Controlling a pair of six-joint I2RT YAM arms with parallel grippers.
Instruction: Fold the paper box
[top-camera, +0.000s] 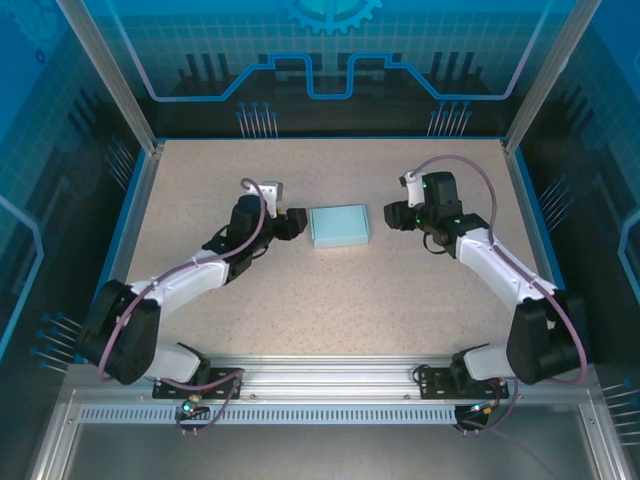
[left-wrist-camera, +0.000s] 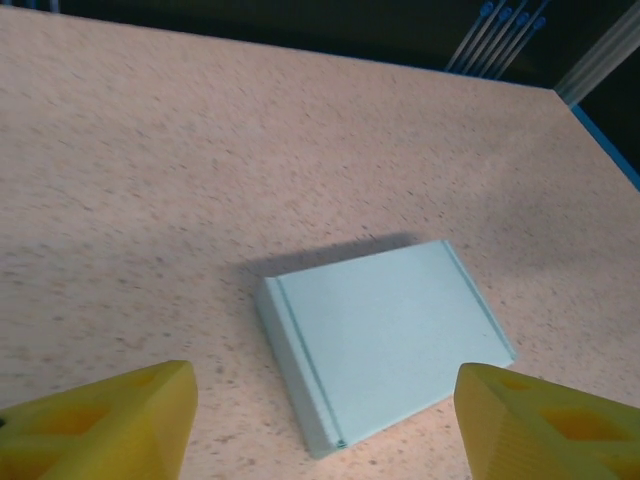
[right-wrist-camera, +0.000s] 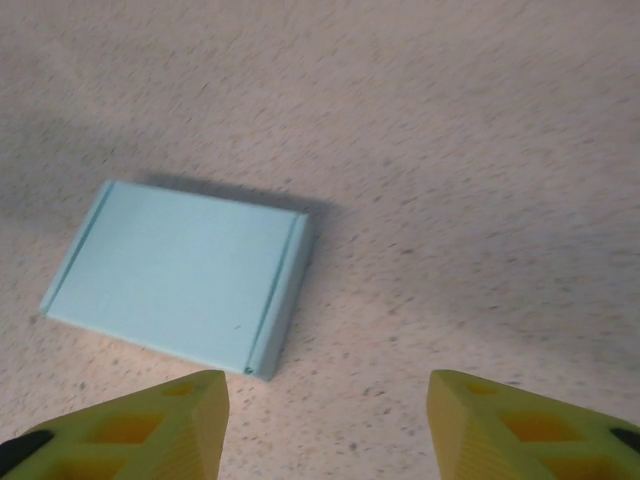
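Note:
The paper box (top-camera: 339, 226) is a small, closed, light blue rectangular box lying flat on the speckled table. My left gripper (top-camera: 296, 224) stands just left of it, open, its yellow fingertips (left-wrist-camera: 110, 425) apart and holding nothing. In the left wrist view the paper box (left-wrist-camera: 385, 335) lies on the table ahead of the jaws. My right gripper (top-camera: 393, 216) is a short way to the box's right, also open and holding nothing. From the right wrist the paper box (right-wrist-camera: 180, 275) sits ahead and to the left, beyond the yellow fingertips (right-wrist-camera: 515, 430).
The speckled beige table (top-camera: 330, 310) is bordered by a blue rim and aluminium posts, with dark blue panels behind. A metal rail (top-camera: 330, 385) carrying both arm bases runs along the near edge.

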